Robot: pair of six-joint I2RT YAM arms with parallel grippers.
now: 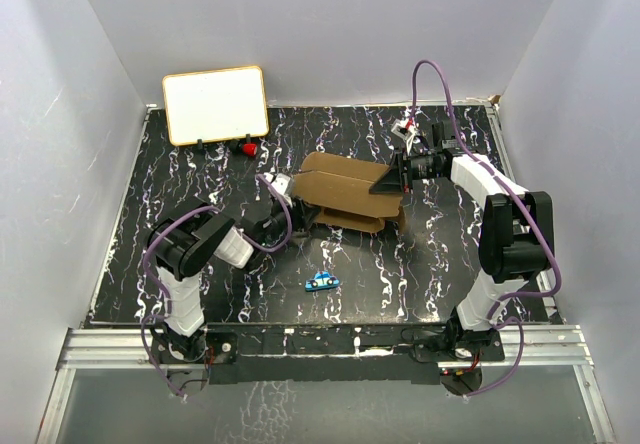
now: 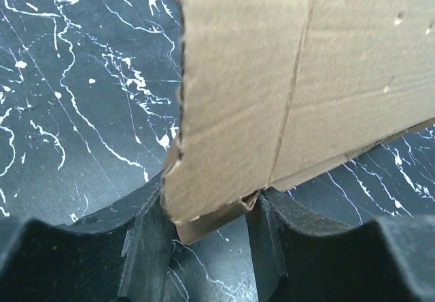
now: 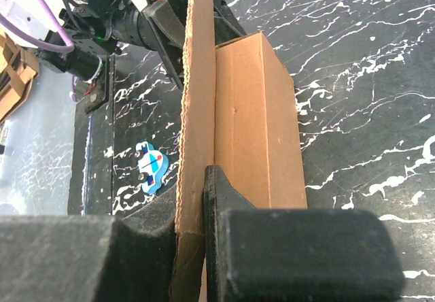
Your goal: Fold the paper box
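Two grippers: you have both at the paper box (image 1: pixel 345 192), one at each end, over the black, white-veined table (image 1: pixel 440 254).
Blue piece (image 1: pixel 321 282): nearest to you, a small blue item with white and red marks lies flat on the table, near the box's front side but apart from it; its marks are too small for you to read.
Box position: you find it mid-table between the two arms, its long side running left to right.
Box look: plain brown cardboard, partly folded. You see a long carton body with straight score lines, and beside it a broad flat panel standing on edge, its rim cut in a fine wavy line. All faces that show are bare brown.
Left gripper (image 2: pixel 207 220): its fingers (image 2: pixel 146 247) flank the lower corner of the panel at the box's left end. The cardboard sits between them, and you are closing them but not yet pinching the box there.
Right gripper (image 3: pixel 192 210): your jaws are pressed together on the thin edge of the upright panel at the box's right end, with the carton body lying just beside the right finger.
Board (image 1: pixel 215 104): at the far left, a white board with a tan frame stands tilted, its face plain white.
Red item (image 1: pixel 245 148): small, on the table just beside the board's lower right corner; you cannot tell what it is.
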